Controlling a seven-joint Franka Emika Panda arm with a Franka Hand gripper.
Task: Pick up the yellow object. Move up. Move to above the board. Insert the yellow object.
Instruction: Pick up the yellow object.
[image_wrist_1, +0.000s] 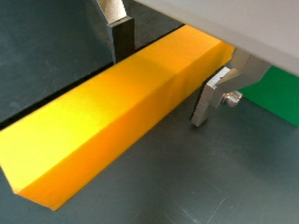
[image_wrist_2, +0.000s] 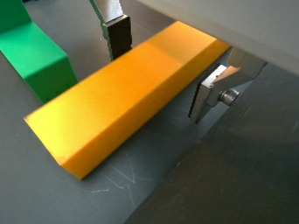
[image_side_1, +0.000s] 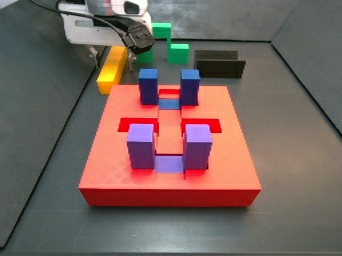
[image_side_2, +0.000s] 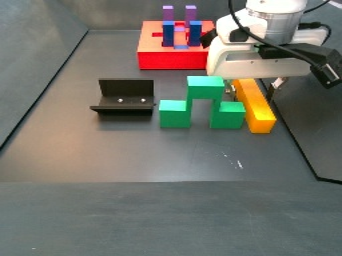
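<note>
1. Gripper (image_wrist_1: 167, 72): two flat silver fingers with dark pads, one on each long side of the yellow object (image_wrist_1: 111, 118). In both wrist views the pads (image_wrist_2: 117, 38) stand at the bar's side faces near one end; they stand just off it.
2. Yellow object (image_wrist_2: 126, 91): long yellow-orange bar lying flat on the dark floor. It sits at upper left in a side view (image_side_1: 112, 66) and right of centre in a side view (image_side_2: 257, 106), partly hidden under the white gripper body (image_side_2: 261, 58).
3. Green blocks (image_side_2: 203, 103): a stepped cluster just beside the bar, centre of that side view; one green block (image_wrist_2: 33, 57) appears at upper left in a wrist view, near the bar but apart from it.
4. Fixture (image_side_2: 123, 98): dark L-shaped bracket on a base plate, left of centre, near the green blocks.
5. Board (image_side_1: 170, 180): large flat red slab with cut-out slots, filling the middle of a side view; at top centre in a side view (image_side_2: 163, 57), close to the bar.
6. Blue and purple blocks (image_side_1: 140, 146): upright on the board, in pairs.
7. Black block (image_side_1: 219, 68): beyond the board, upper right of centre.
</note>
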